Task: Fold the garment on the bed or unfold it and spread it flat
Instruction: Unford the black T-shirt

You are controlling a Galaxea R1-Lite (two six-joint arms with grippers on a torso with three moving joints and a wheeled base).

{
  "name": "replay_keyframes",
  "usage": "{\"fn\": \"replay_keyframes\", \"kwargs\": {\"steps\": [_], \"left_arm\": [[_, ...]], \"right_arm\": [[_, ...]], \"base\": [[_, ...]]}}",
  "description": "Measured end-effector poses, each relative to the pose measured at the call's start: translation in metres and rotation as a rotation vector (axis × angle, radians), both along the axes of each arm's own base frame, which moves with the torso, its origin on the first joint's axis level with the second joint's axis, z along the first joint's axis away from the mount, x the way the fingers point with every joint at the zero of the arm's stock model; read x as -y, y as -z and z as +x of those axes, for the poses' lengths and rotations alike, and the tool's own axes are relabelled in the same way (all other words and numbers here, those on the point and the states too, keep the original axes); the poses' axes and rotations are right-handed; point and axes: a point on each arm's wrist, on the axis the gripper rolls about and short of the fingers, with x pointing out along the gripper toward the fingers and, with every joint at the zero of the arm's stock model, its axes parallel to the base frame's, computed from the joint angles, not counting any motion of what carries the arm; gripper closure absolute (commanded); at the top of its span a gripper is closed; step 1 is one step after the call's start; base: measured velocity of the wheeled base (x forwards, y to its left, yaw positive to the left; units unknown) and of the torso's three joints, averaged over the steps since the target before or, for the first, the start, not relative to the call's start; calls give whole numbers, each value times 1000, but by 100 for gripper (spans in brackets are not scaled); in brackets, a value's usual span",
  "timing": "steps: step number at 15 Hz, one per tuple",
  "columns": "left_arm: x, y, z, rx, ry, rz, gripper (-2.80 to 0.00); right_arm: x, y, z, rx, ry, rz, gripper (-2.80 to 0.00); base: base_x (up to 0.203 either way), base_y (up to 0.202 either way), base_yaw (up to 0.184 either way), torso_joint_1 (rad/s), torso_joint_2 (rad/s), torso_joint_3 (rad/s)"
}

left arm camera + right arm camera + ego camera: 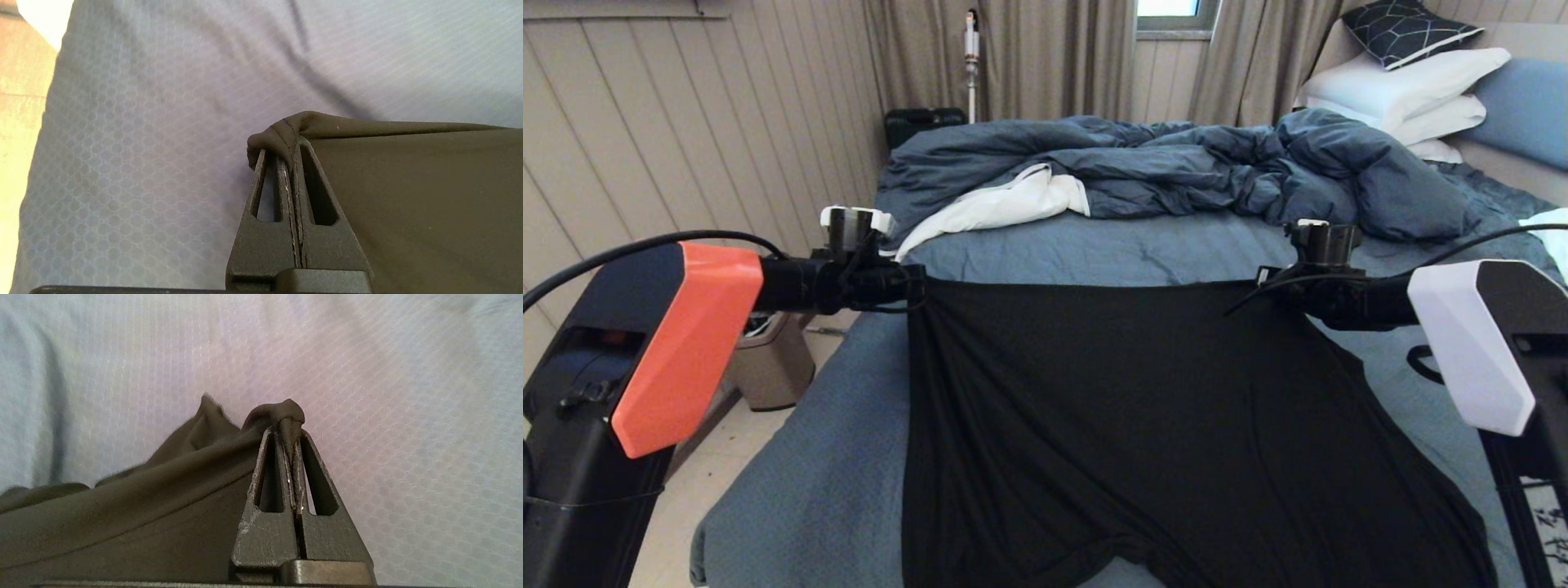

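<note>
The left gripper (pixel 913 286) and right gripper (pixel 1270 287), at mid-height of the frame, each pinch 1 corner of the black garment (pixel 1143 425), stretching its top edge taut while the cloth drapes toward the bottom of the frame. It spreads over the bed (pixel 792 490) with its slate-blue sheet. Beyond lie a rumpled blue duvet (pixel 1176 171), white pillows (pixel 1405 90) upper right, beige curtains (pixel 1045 57) and a panelled wall (pixel 645 122) at left.

The left arm (pixel 645 359) is black with an orange angular cover panel; the right arm (pixel 1486 351) is black with a matching white panel. Black cables loop from each forearm toward the wrist. A small white-capped cylindrical module sits atop each wrist. Each claw has matte black, wedge-shaped fingers (pixel 322 196) with long slotted cut-outs and scuffed inner edges.
</note>
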Motion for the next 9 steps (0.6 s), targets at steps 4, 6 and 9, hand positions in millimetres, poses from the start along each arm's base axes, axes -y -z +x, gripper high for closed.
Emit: {"fn": "replay_keyframes", "kwargs": {"steps": [4, 6, 9], "left_arm": [[-13, 19, 8, -16, -14, 22, 0], [-17, 28, 11, -27, -17, 39, 0], [-20, 30, 11, -36, -22, 43, -280]], "right_arm": [[0, 13, 2, -39, -11, -25, 0], [0, 17, 3, -49, -10, -26, 0], [1, 18, 3, -55, -14, -32, 0]], "base": [[0, 0, 0, 0, 0, 0], [0, 0, 0, 0, 0, 0], [0, 0, 0, 0, 0, 0]]}}
